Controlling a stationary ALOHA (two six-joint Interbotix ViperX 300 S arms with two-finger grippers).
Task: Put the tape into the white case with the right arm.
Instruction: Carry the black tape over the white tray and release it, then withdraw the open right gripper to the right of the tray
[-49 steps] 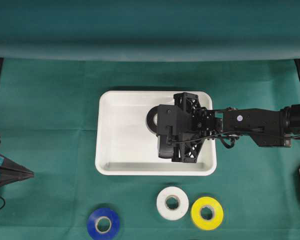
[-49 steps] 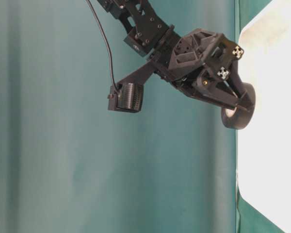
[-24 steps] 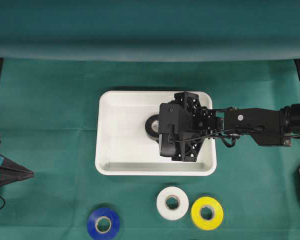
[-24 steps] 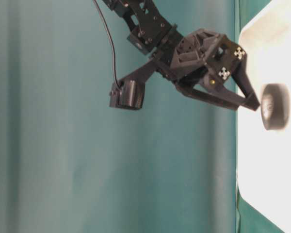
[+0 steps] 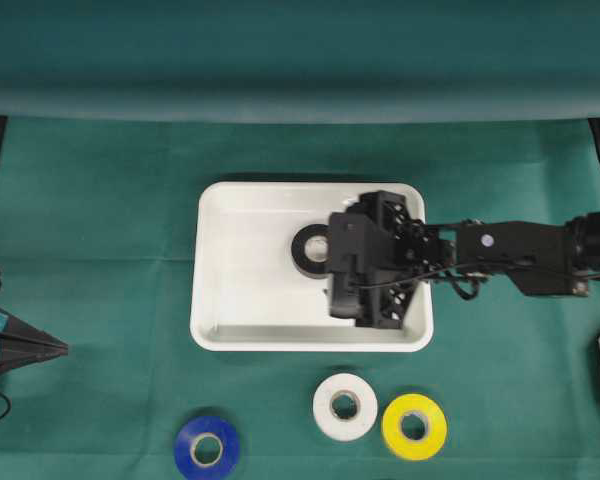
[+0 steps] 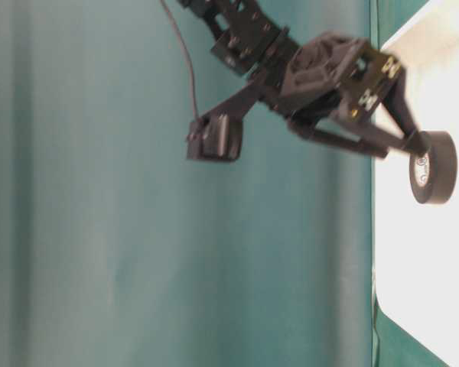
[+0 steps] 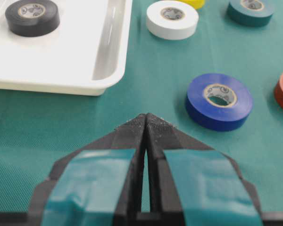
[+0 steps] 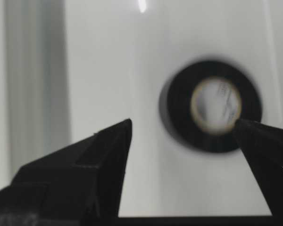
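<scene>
- Now the black tape [image 5: 311, 250] lies flat inside the white case [image 5: 242, 310], near its middle, and the right gripper [image 8: 181, 134] hangs over it with its jaws spread wide and nothing between them.
- In the right wrist view one fingertip [image 8: 247, 128] overlaps the roll's rim; that picture is blurred, so contact may or may not be there.
- Lifting straight up is the safe exit, I judge, so no finger drags the roll toward the rim.
- Only then should the arm swing clear of the case.
- Off to the side, the left gripper [image 7: 146, 127] is parked with jaws pressed together, holding nothing.
</scene>
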